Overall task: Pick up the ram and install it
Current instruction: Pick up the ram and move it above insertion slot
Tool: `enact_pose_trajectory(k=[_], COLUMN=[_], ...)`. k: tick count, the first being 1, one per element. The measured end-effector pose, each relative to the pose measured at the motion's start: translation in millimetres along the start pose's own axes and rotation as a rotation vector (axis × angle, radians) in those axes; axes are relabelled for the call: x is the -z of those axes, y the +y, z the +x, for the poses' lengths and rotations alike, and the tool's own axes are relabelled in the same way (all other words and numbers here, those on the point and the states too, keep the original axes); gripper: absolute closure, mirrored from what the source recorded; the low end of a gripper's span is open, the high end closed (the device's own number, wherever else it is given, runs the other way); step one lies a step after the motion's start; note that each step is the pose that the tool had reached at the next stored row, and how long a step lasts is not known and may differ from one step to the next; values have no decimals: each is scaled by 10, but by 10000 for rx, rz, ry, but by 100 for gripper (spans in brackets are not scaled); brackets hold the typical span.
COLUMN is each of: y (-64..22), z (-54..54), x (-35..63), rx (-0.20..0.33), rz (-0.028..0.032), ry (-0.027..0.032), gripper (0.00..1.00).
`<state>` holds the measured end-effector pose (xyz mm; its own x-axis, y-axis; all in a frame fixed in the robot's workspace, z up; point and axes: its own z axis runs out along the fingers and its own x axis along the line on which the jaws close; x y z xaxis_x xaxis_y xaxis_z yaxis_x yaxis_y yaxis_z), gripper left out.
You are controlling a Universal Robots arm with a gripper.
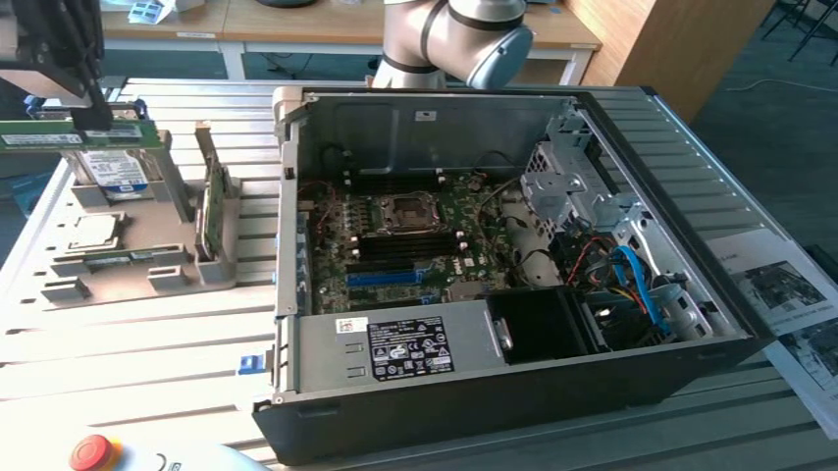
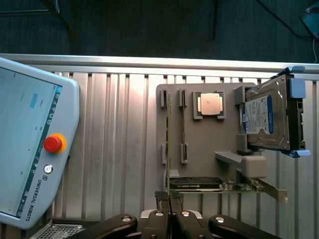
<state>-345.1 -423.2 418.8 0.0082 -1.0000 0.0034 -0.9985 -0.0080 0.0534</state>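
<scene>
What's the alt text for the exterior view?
The end effector grips the ram, held level above a grey parts fixture at the exterior view's left, beside an open computer case with its motherboard exposed. A hard drive and an upright expansion card sit in the fixture.

Strong light falls on the slatted table (image 1: 144,363), and its near part at the exterior view's left glows so white that the lines almost fade. The inside of the computer case (image 1: 392,128) is dim, with deep shadow in the corner at the exterior view's right. The arm (image 1: 458,34) has a soft shine on its round joint. The gripper (image 1: 92,120) is a dark shape, and the ram (image 1: 78,134) under it is bright green. In the wrist view the floor (image 2: 149,25) is very dark. The touch screen (image 2: 25,139) glows pale and looks washed out. The square chip (image 2: 208,104) gleams warm. Dark stripes of shadow run between the table slats.
</scene>
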Motion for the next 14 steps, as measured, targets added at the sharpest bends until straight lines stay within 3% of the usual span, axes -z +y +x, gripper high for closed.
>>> enact_pose_trajectory(k=[14], y=[-325], z=[37], x=[18], rx=[36], rz=[-50], ry=[2], gripper=[88])
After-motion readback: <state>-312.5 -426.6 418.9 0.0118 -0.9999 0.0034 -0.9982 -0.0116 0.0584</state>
